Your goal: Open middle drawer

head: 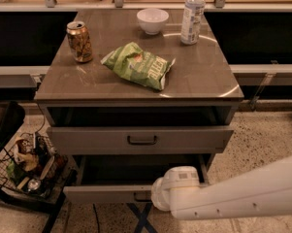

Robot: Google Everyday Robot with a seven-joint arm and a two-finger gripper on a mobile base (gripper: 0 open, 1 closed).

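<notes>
The grey-brown cabinet (87, 89) stands in the middle of the camera view. The middle drawer (87, 141), with a small dark bar handle (142, 140), sticks out a little from the cabinet, with a dark gap above it. The bottom drawer (102, 194) below it is pulled out further. My white arm (242, 198) reaches in from the lower right. Its rounded wrist (177, 191) sits against the bottom drawer's front, and my gripper (156, 198) is at that drawer's handle, mostly hidden behind the wrist. It is below the middle drawer's handle.
On the cabinet top lie a green chip bag (138, 65), a soda can (80, 41), a white bowl (152, 20) and a clear bottle (192, 16). A wire basket of clutter (26, 166) stands on the floor at the left. A dark X mark (139, 218) is on the floor.
</notes>
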